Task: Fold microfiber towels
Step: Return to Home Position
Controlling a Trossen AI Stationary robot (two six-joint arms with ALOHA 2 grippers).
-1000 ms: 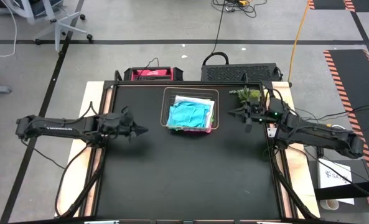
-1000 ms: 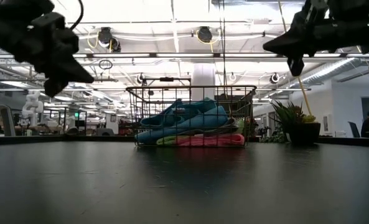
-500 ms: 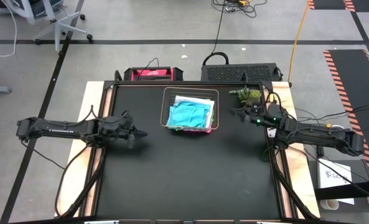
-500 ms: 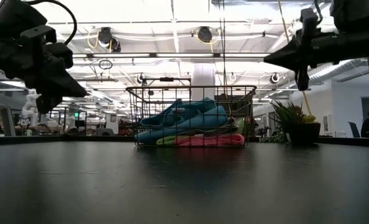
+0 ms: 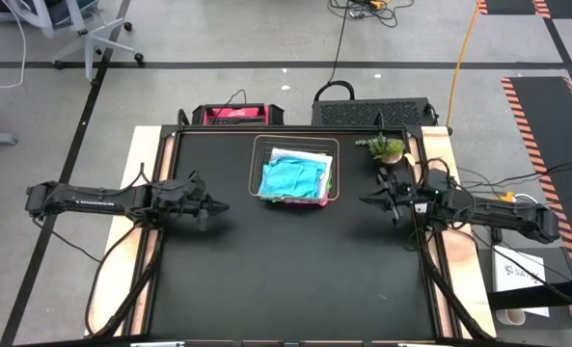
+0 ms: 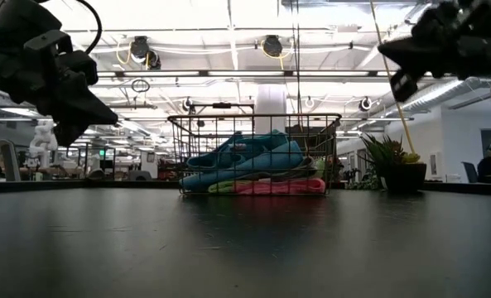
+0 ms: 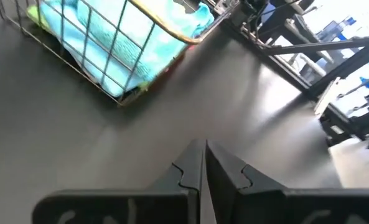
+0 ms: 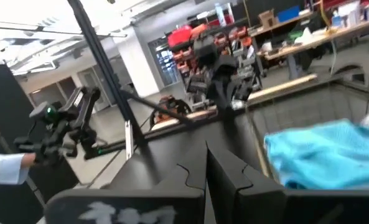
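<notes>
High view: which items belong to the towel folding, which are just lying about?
Job: folded towels, turquoise on top, stacked in the wire basket; left end effector and right end effector, both shut, flanking it.
Lying about: potted plant, red case, black box.

Right gripper has pulled away from potted plant, twd front of table, vs 1 s ago.
</notes>
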